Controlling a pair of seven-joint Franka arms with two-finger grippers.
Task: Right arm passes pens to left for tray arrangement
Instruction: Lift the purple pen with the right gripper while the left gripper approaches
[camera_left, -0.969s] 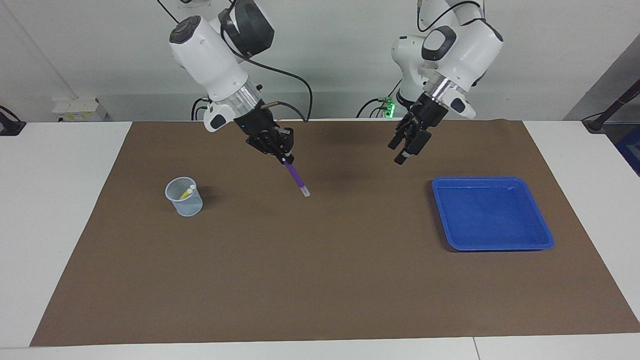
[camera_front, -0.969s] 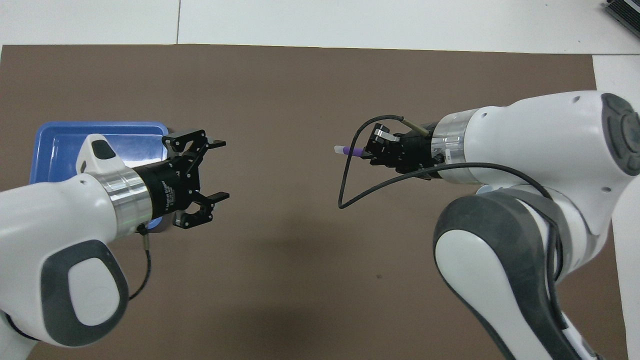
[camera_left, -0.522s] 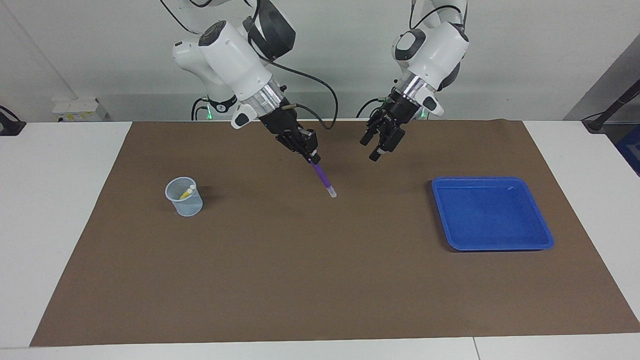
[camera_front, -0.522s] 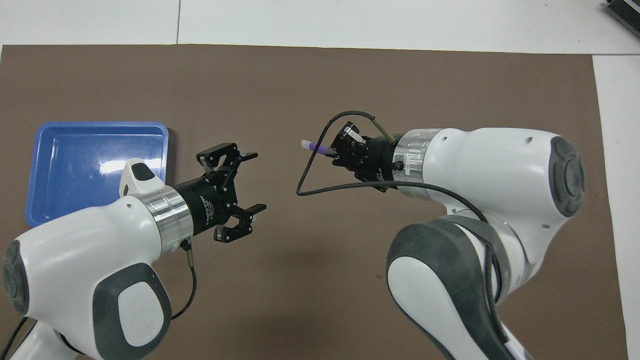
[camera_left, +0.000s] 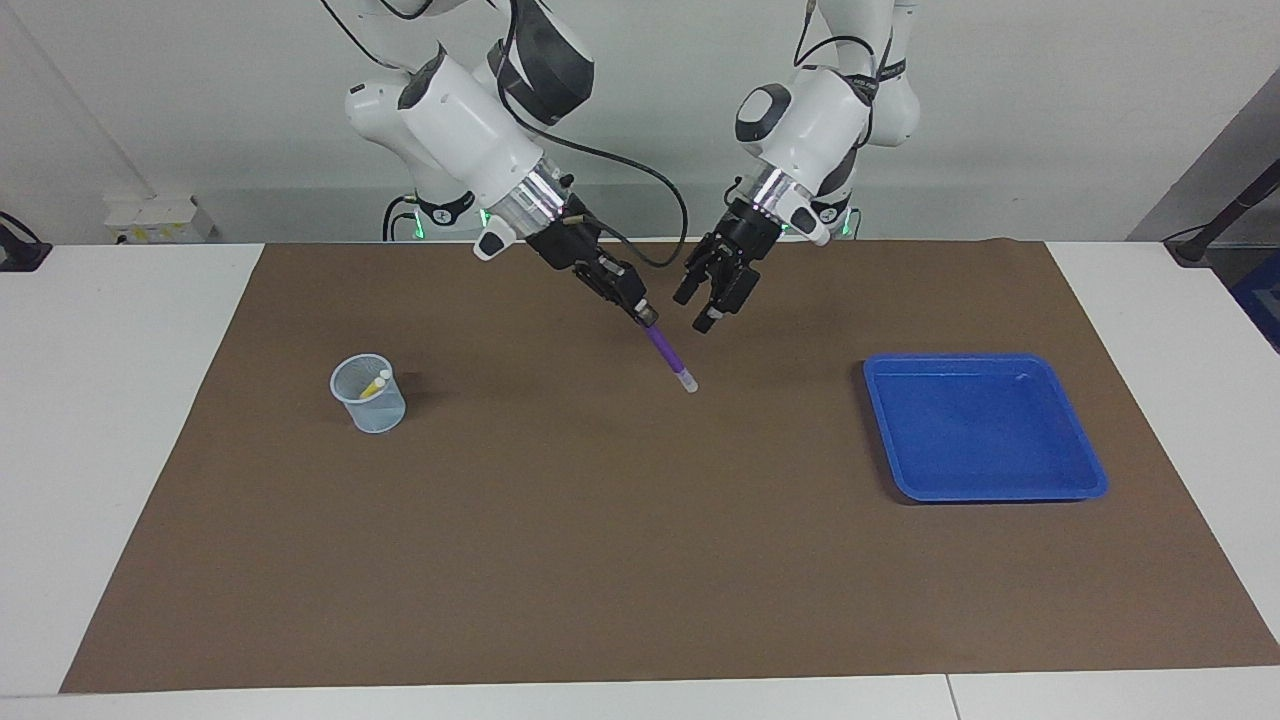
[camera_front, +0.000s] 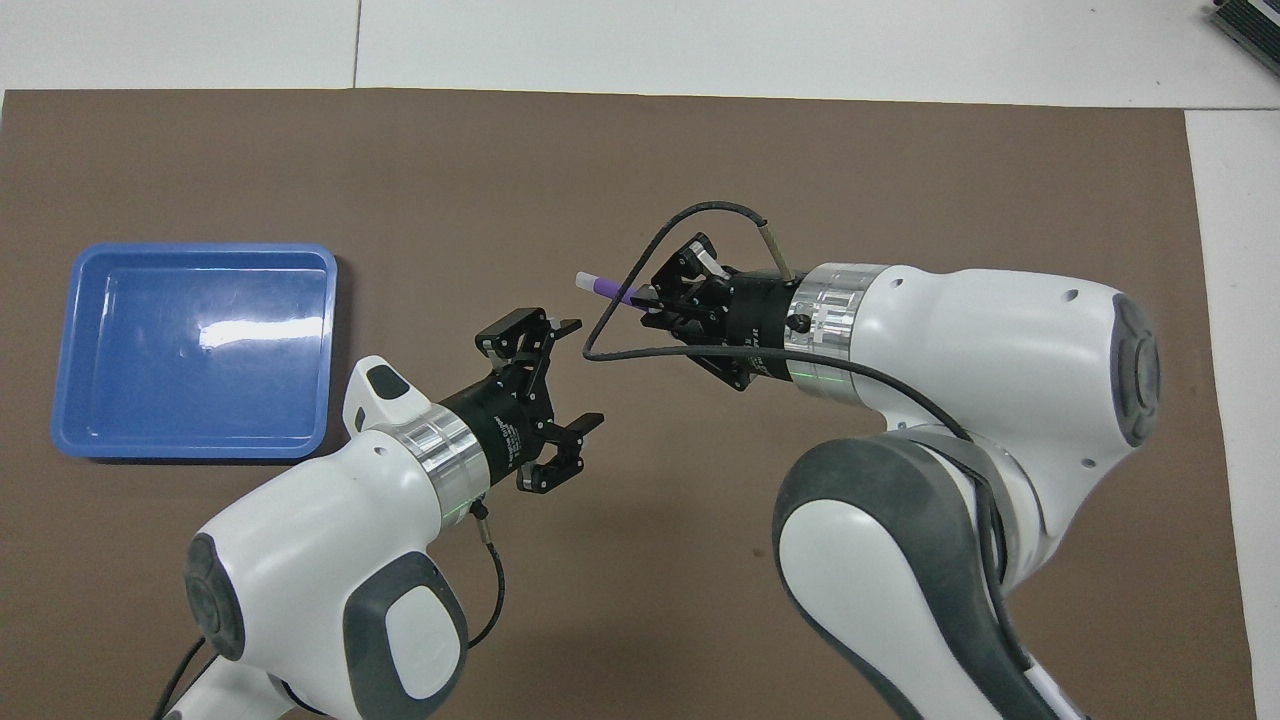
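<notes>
My right gripper (camera_left: 641, 311) is shut on the upper end of a purple pen (camera_left: 668, 355), held over the middle of the brown mat with its whitish cap slanting down. In the overhead view the purple pen (camera_front: 604, 288) sticks out of the right gripper (camera_front: 658, 299) toward the left gripper (camera_front: 584, 373). My left gripper (camera_left: 697, 312) hangs open close beside the pen, apart from it. The blue tray (camera_left: 960, 358) lies bare at the left arm's end of the mat, as the overhead view of the tray (camera_front: 80, 350) also shows. A yellow pen (camera_left: 375, 384) stands in the cup.
A small pale-blue translucent cup (camera_left: 372, 405) stands on the mat toward the right arm's end. The brown mat (camera_left: 600, 560) covers most of the white table. A black cable (camera_front: 640, 350) loops from the right wrist over the mat's middle.
Both grippers have closed in on each other over the mat's middle. The right one carried the purple pen toward the left arm's end; the open left one swung away from the tray.
</notes>
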